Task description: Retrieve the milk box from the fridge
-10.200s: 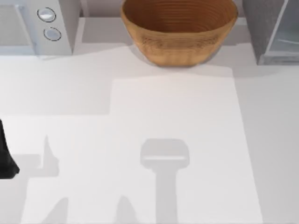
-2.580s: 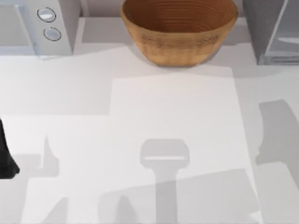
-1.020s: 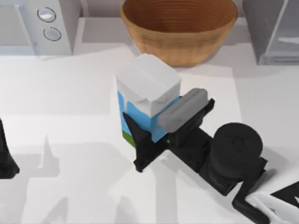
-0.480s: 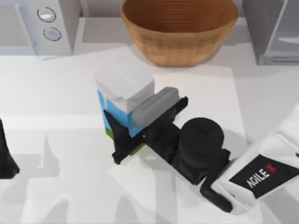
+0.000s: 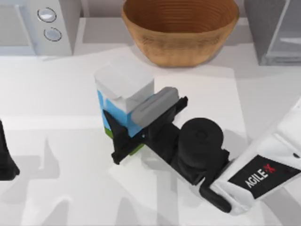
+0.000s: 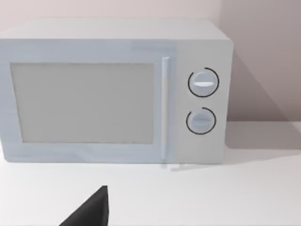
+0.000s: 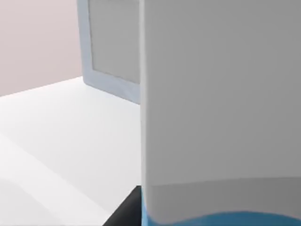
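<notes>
A: Nearest the viewer, which arm is shown?
B: The right arm, entering from the lower right of the top view. Its right end effector (image 5: 123,125) is clamped on the milk box (image 5: 123,89), one dark finger (image 5: 116,139) on the near face and the grey pad on the right face.

A: Where does the milk box stand?
B: Upright, left of the desk (image 5: 70,94) centre, white-grey top uppermost, blue sides and a green strip at the base. Whether it touches the desk cannot be told. The right wrist view shows its pale face (image 7: 221,94) close up, with a blue band beneath.

A: And the left arm?
B: Parked at the left edge; the left end effector (image 5: 5,157) appears as a dark shape, and its finger state cannot be told.

A: What lies farther back?
B: A wicker basket (image 5: 181,30) at the middle rear, a microwave (image 5: 35,23) with two round knobs at the rear left, and the fridge (image 5: 275,28) at the rear right, well apart from the milk box.
</notes>
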Robot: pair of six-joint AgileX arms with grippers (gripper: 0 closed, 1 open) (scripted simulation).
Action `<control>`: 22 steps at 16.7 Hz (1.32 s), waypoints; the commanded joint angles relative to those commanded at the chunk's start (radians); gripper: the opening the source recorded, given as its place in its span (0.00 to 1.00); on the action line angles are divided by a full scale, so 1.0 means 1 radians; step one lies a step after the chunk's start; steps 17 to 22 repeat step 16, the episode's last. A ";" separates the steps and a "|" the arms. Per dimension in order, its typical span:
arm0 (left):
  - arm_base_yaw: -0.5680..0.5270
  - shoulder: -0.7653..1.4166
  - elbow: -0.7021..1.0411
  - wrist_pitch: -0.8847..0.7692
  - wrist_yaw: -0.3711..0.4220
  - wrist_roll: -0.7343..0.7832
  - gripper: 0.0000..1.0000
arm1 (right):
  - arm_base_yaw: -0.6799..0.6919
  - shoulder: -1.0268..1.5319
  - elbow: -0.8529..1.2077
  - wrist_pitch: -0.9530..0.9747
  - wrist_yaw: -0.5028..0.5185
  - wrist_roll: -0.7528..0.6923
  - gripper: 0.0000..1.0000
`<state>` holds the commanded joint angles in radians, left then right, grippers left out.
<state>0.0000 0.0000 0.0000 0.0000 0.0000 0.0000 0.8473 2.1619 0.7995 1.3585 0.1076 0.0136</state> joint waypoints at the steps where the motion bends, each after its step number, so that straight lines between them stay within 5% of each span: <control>1: 0.000 0.000 0.000 0.000 0.000 0.000 1.00 | 0.000 0.000 0.000 0.000 0.000 0.000 0.30; 10: 0.000 0.000 0.000 0.000 0.000 0.000 1.00 | 0.000 0.000 0.000 0.000 0.000 0.000 0.98; 22: 0.000 0.000 0.000 0.000 0.000 0.000 1.00 | 0.000 0.000 0.000 0.000 0.000 0.000 1.00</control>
